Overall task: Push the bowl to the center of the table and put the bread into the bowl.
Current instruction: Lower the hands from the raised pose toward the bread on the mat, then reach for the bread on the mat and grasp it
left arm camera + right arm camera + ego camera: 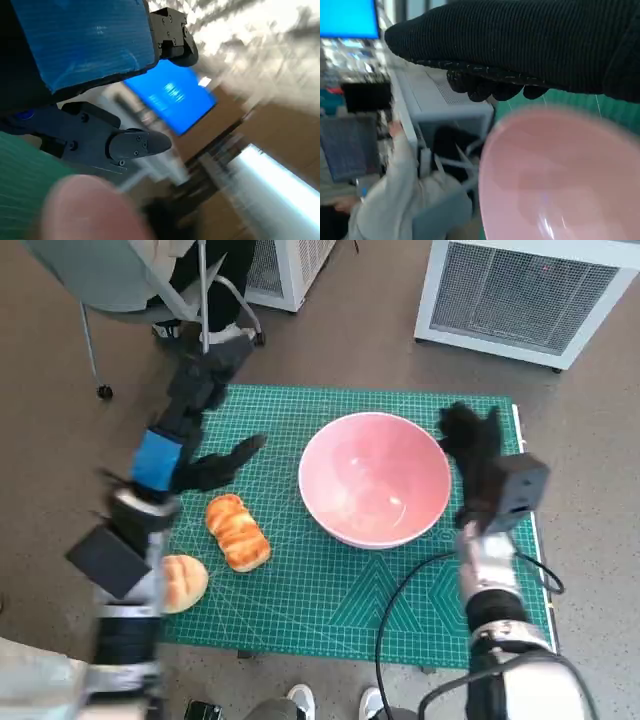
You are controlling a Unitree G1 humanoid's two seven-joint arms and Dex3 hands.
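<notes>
Bowl (pixel 375 480) beside gloved right hand (pixel 472 445), bread (pixel 237 531) near empty, spread left hand (pixel 205 420).

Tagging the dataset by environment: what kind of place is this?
Probably a lab or workshop, not a kitchen. The table is covered by a green cutting mat, white grilled equipment units stand on the floor beside it, and a lit blue screen shows in the right wrist view.

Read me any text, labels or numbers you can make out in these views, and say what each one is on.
No text can be read in any view.
Green cutting mat: printed grid lines only; any numerals too small to read.
Blue screen in the left wrist view: pale marks, blurred by motion.
Blue tape on the left hand, pink bowl, bread: no lettering visible.
</notes>
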